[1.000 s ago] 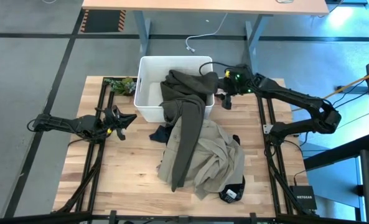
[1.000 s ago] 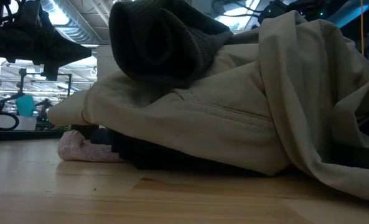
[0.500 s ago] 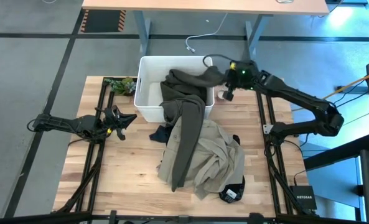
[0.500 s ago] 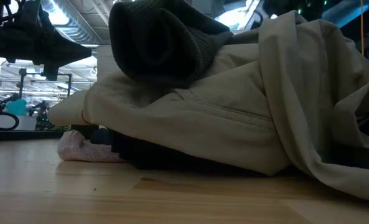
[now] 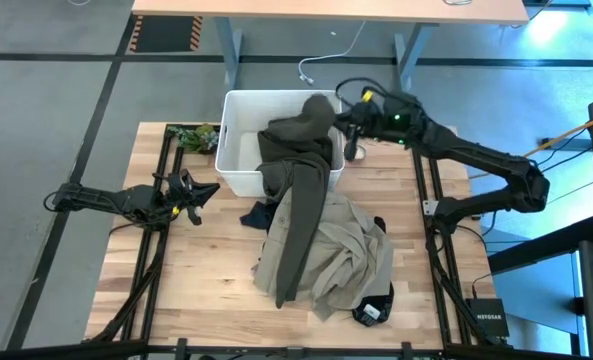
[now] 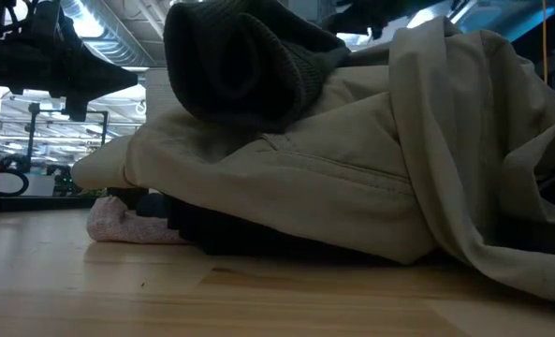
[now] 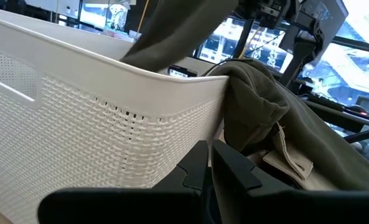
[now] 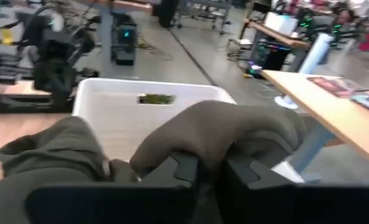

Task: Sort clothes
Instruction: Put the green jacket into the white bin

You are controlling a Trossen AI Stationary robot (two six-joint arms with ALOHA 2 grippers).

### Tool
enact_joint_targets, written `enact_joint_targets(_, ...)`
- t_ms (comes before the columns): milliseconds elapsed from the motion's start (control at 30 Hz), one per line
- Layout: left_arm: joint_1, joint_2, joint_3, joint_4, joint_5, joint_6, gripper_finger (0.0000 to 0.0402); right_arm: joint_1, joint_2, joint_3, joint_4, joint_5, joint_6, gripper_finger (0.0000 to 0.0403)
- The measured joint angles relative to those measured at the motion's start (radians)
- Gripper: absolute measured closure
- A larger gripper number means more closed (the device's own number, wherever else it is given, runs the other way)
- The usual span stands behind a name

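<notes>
fingers [image 8: 178,171] of the right gripper [image 5: 342,118] are clenched on a fold of the dark olive garment [image 5: 298,190], held up over the white bin [image 5: 238,140]'s far right corner. from that pinch the olive cloth drops across the bin rim and trails down over the beige-khaki garment [image 5: 348,250] heaped on the table [image 5: 201,270]. left gripper [image 5: 189,190] waits well apart, beside the bin's near left, fingers pressed together on nothing.

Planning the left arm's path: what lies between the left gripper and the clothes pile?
In the high view, bare wooden tabletop lies between the left gripper and the small dark blue-grey garment at the pile's edge.
</notes>
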Motion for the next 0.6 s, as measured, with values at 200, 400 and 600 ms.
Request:
enact_joint_targets(200, 0.0, 0.0, 0.0, 0.0, 0.0, 0.003, 0.0386, 0.062, 0.044, -0.002, -0.012, 0.183, -0.026, 0.0267)
enact_joint_targets(400, 0.0, 0.0, 0.0, 0.0, 0.0, -0.006, 0.0386, 0.15, 0.037, 0.105, -0.241, 0.372, -0.216, 0.019)
enact_joint_targets(600, 0.0, 0.0, 0.0, 0.0, 0.001, -0.038, 0.0386, 0.303, 0.034, 0.241, -0.677, 0.338, -0.208, 0.0176)
